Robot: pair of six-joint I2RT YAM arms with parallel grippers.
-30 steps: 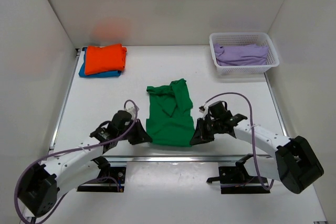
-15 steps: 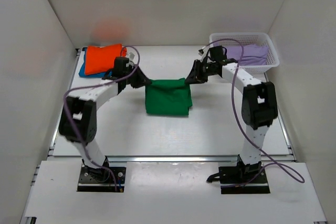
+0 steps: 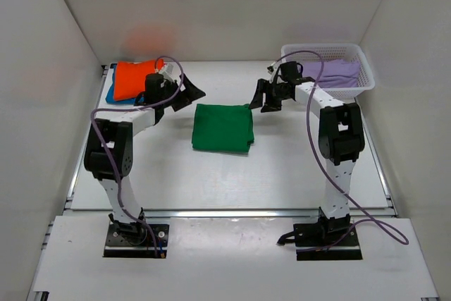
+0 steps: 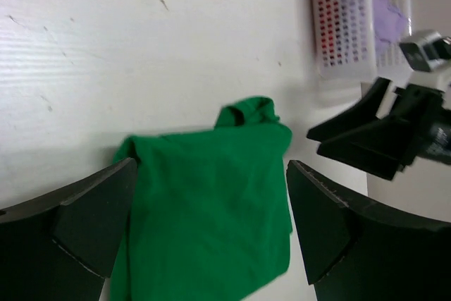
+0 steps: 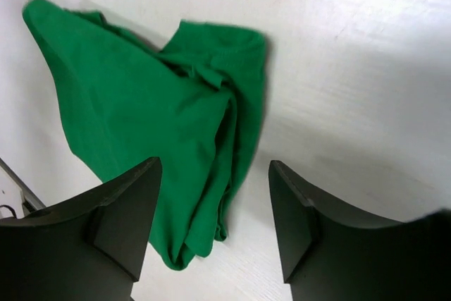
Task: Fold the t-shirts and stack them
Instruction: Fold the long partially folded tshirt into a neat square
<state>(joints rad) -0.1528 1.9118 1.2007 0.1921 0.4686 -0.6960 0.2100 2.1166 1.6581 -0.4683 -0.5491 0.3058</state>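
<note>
While the top view shows the folded green t-shirt (image 3: 223, 127) lying flat at mid-frame between the left gripper (image 3: 189, 94) and the right gripper (image 3: 263, 99), both parted and touching nothing, the left wrist view sets it low between wide-spread fingers (image 4: 91, 216), and the right wrist view has it at upper left, dipping between parted fingers (image 5: 120, 223).

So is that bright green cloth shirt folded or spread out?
Folded. The bright green cloth shirt lies as a compact near-square, no sleeves sticking out, doubled layers bunched along one edge.
</note>
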